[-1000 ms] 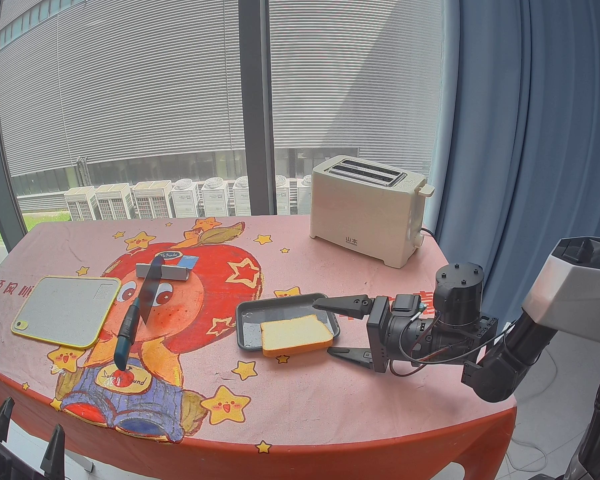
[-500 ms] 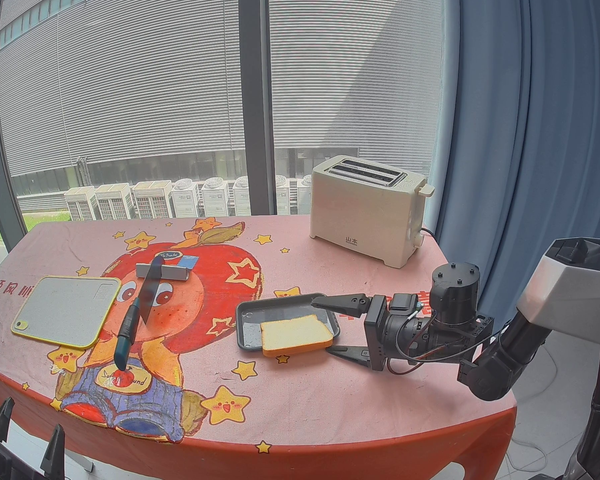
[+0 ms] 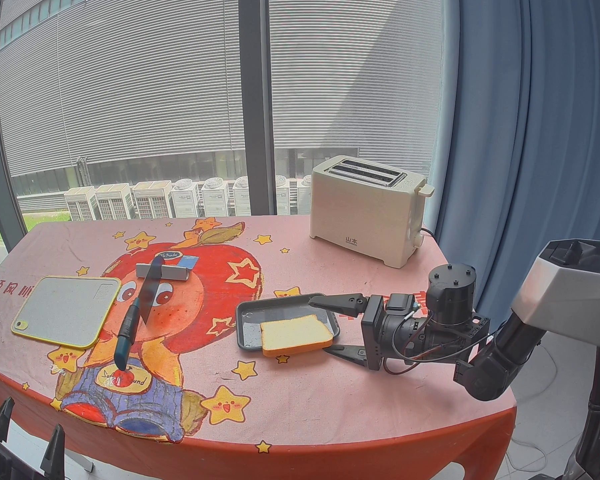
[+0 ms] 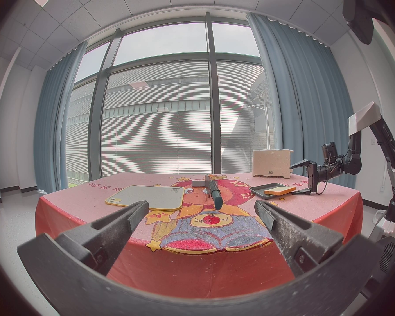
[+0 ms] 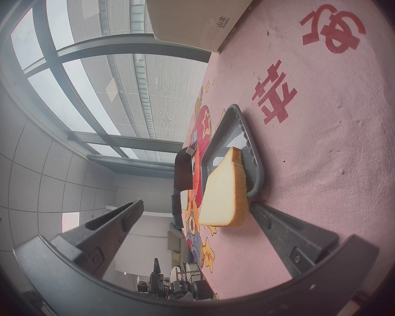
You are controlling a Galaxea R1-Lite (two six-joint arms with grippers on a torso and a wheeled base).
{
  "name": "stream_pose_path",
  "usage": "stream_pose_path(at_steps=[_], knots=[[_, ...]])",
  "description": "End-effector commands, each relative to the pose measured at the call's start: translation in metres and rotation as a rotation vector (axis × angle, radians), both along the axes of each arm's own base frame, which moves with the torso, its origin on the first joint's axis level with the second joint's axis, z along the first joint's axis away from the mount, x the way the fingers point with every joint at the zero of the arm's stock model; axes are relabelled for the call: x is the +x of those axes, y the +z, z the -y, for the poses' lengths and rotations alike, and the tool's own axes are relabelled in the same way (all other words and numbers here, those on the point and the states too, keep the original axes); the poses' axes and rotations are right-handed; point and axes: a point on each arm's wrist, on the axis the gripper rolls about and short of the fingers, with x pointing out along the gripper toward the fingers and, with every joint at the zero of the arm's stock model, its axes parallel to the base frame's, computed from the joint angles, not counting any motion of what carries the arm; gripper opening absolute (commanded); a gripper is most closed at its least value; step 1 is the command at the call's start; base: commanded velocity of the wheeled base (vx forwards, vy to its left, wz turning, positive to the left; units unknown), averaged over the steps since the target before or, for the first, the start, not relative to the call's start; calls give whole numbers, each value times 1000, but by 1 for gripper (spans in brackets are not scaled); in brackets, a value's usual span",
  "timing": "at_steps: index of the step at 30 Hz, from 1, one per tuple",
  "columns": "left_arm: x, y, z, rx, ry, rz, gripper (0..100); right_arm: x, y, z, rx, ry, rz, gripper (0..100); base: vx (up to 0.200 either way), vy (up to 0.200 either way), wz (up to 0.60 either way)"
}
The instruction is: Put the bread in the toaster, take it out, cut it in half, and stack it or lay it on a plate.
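The right end effector (image 3: pixel 320 325) is spread wide and holds nothing. It is turned on its side, with one finger over the right rim of the dark tray (image 3: pixel 247 309) and the other low over the cloth, just beside the near right corner of the bread (image 3: pixel 295 334). Whether that finger touches the slice cannot be told. The bread lies flat in the tray's near right part, its front edge overhanging the tray's near rim. Behind the tray, near the window, the cream toaster (image 3: pixel 367 208) stands upright with both slots empty. Towards the left of the bench (image 3: pixel 353 395), a knife (image 3: pixel 133 315) rests with its blade propped on a small grey block (image 3: pixel 163 271), and a pale cutting board (image 3: pixel 67 309) lies beside it. The left end effector (image 4: pixel 201 205) is also open and empty, off the bench's near left edge.
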Motion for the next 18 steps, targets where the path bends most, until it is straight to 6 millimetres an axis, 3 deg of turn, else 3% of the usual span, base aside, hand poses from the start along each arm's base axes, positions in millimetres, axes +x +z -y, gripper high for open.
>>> stream_pose_path(at_steps=[1, 4, 5, 18], knots=[[0, -5, 0, 0, 0, -1, 100, 0, -6, 0, -18, -2, -28, 100, 0, 0, 0], [0, -5, 0, 0, 0, -1, 100, 2, -6, -1, -66, -3, -100, 100, 0, 0, 0], [0, -5, 0, 0, 0, -1, 100, 4, -6, -2, -79, -7, -116, 0, 0, 0, 0], [0, -5, 0, 0, 0, -1, 100, 5, -3, -4, -98, -3, -141, 0, 0, 0, 0]])
